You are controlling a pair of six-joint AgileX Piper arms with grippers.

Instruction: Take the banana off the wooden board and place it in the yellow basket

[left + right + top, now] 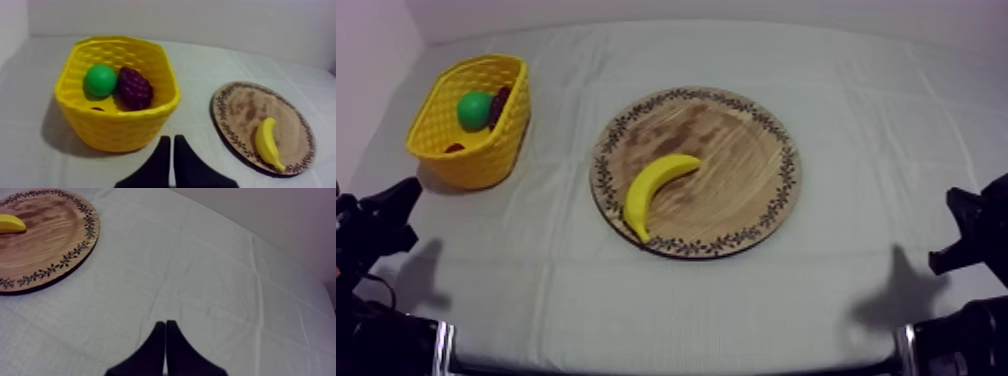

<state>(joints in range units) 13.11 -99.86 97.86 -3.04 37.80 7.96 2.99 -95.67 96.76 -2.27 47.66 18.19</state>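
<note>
Fingertips [165,146] of the left pincer [172,138] are pressing together into a narrow wedge, clenched on nothing. This pincer is hanging low over the grey-white cloth [200,65] of the desk, pointing at the near wall of the yellow basket [117,127] and standing just short of it. Inside the basket a green round fruit [100,80] and a dark purple bunch of grapes [134,88] are lying side by side, touching.

Off to one side of the basket and apart from it, the round wooden board [247,107] with its patterned rim is lying flat on the cloth. The banana [656,185] is lying on that board, toward the side that faces the basket. One end is pointing at the board's middle and the other is reaching the leaf pattern at the front rim.

The right pincer [165,322] is likewise clenched and gripping nothing, its fingers lying together as a wedge. It is hovering over bare cloth, well apart from the board, which is sitting ahead of it and to the side with only a tip of the banana in sight.
</note>
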